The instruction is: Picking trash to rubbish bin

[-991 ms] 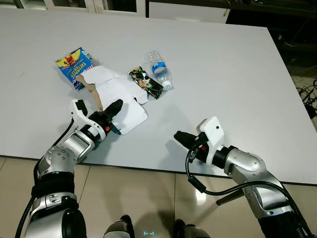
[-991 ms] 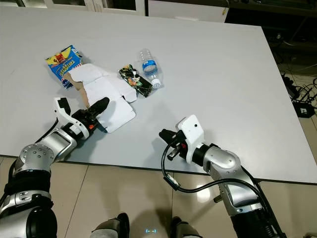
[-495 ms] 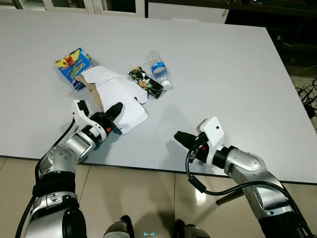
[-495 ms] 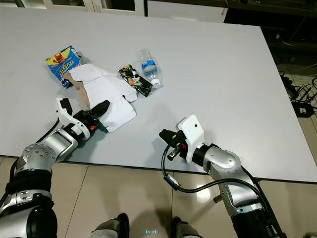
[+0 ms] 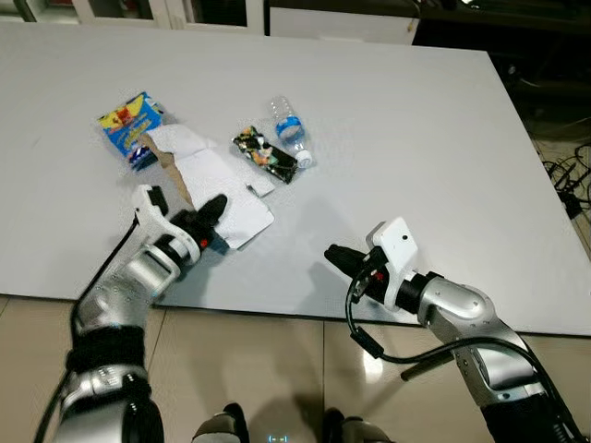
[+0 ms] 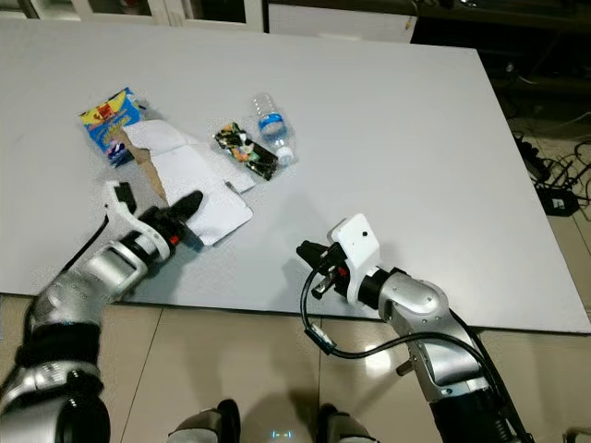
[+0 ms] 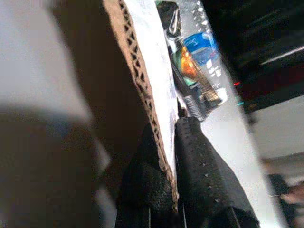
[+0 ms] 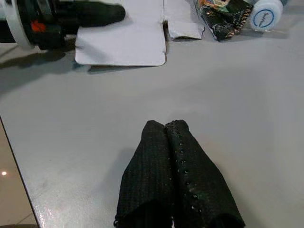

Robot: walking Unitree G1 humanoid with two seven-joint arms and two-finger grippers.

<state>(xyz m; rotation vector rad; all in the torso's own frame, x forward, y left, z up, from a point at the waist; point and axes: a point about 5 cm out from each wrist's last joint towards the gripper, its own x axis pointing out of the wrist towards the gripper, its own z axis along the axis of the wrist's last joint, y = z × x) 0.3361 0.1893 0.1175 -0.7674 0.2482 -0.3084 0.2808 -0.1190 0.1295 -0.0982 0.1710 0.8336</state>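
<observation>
The flattened cardboard (image 5: 217, 180) is clamped at its near edge by the left claw (image 7: 173, 156). Beyond the cardboard, a dark wrapper (image 5: 264, 154) and plastic bottle (image 5: 290, 131) lie on the tabletop (image 5: 425, 120). The right claw (image 8: 173, 178), fingers pressed together, is held empty nearer the tabletop's front edge.

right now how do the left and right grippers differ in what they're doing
The left gripper is shut on the flattened cardboard box, pinching its corrugated edge between both fingers; the right gripper is shut on nothing. The left gripper sits over the trash pile by the table's near edge; the right gripper hovers over bare table, apart from the trash. Both have their black fingers pressed together.
</observation>
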